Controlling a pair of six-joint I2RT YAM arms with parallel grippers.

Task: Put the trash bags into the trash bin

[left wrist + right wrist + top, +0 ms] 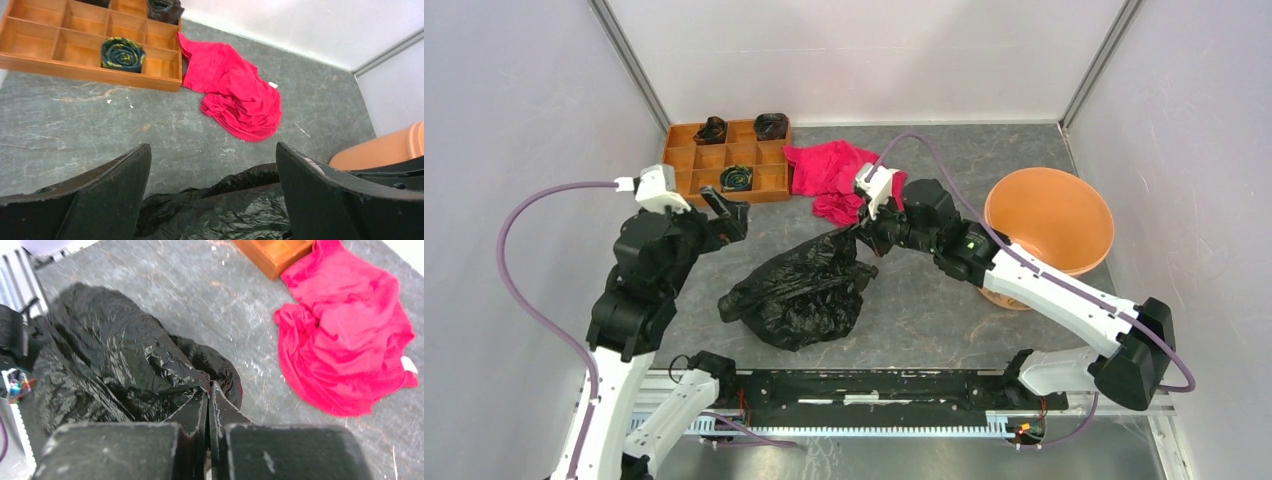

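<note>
No words, numbers or signs can be read; the white tag [408, 364] on the cloth [345, 340], right of the right gripper [209, 390], is too small to read.

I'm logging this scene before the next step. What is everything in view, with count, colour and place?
trash bag: 1, glossy black, crumpled at the table centre
trash bin: 1, light orange, upright on the right side
cloth: 1, red-pink, bunched at the back beside the tray
tray: 1, orange-brown with square compartments, back left
black bundles: 2, black, in back-row tray compartments
rolled item: 1, dark green with yellow, in a front-row tray compartment
table: 1, mottled grey, under everything
left claw: 1, black, open, holding nothing, between tray and bag
right claw: 1, black, shut on the bag's film at its far edge
</note>
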